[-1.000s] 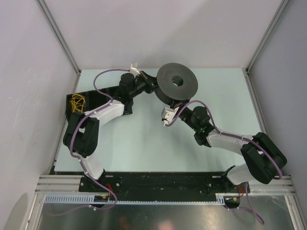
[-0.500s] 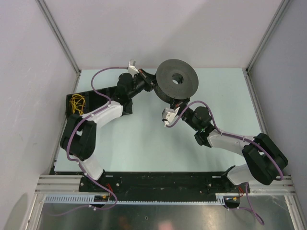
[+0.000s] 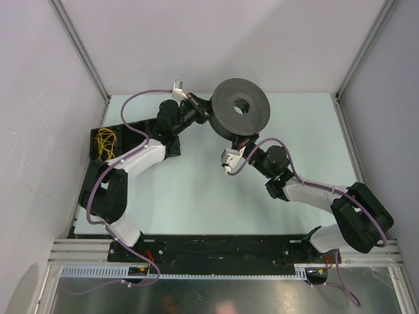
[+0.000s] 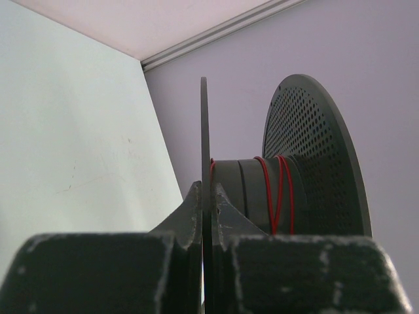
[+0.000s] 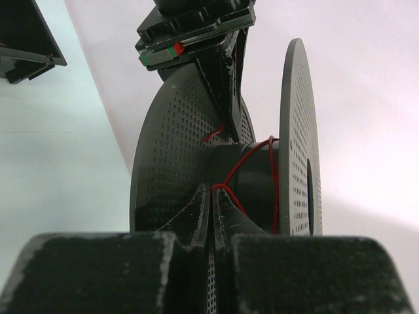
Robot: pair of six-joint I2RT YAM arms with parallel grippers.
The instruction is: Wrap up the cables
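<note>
Cables (image 5: 273, 183) sit loosely on the spool (image 3: 241, 112); left gripper (image 4: 205, 196) pinches its flange, right gripper (image 5: 211, 196) is closed at the red wire; uneven turning could slacken the loops.

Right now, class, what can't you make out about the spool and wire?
- Top view: red wire hidden under the upper flange of the spool.
- Right wrist: the wire's end vanishes behind the right end effector; pinched or not, unclear.
- Left wrist: left end effector blocks much of the spool.
</note>
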